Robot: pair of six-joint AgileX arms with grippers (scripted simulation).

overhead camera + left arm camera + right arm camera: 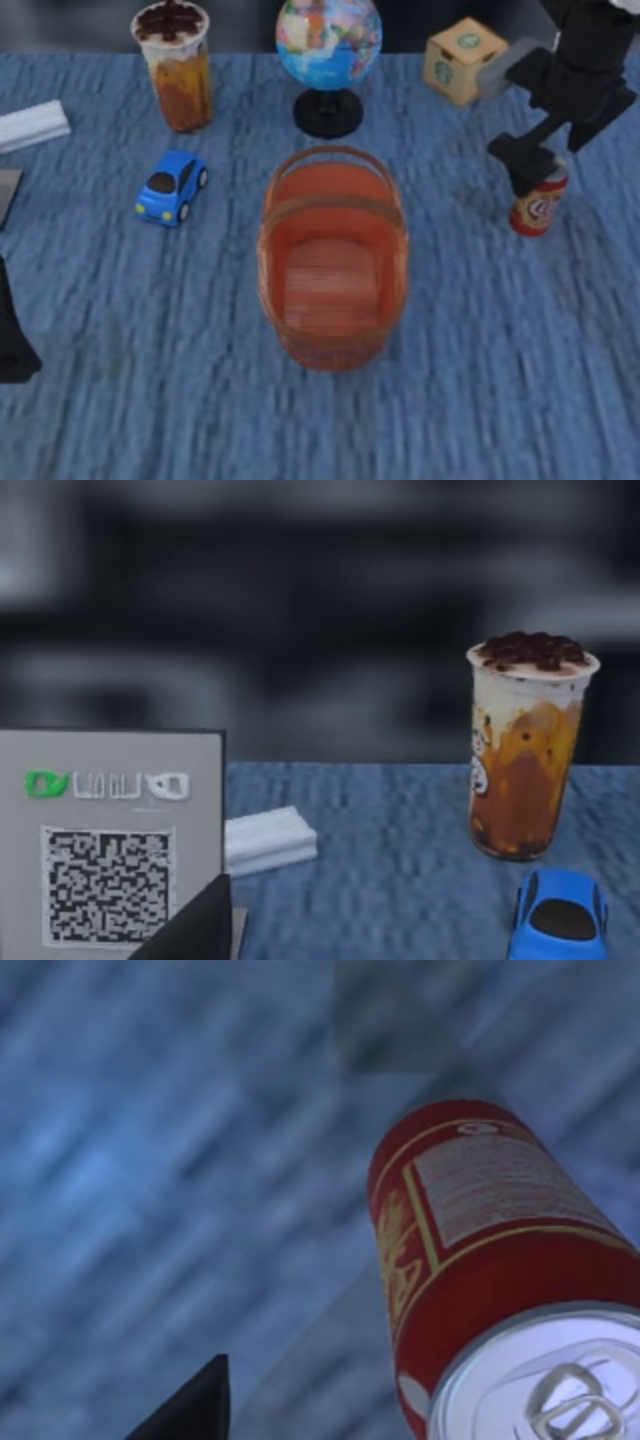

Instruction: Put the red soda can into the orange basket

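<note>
Upright, red soda can [538,206], silver-topped.

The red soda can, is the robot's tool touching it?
Cannot tell. In the top view the right tool covers the top of the red soda can; the right wrist view shows one fingertip apart from it.

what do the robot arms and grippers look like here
The right arm is matte black and blocky, with a light grey box-shaped part near its wrist and a dark gripper. Of the left arm only a black angular edge shows at the table's left. No cables or markings are visible.
</note>
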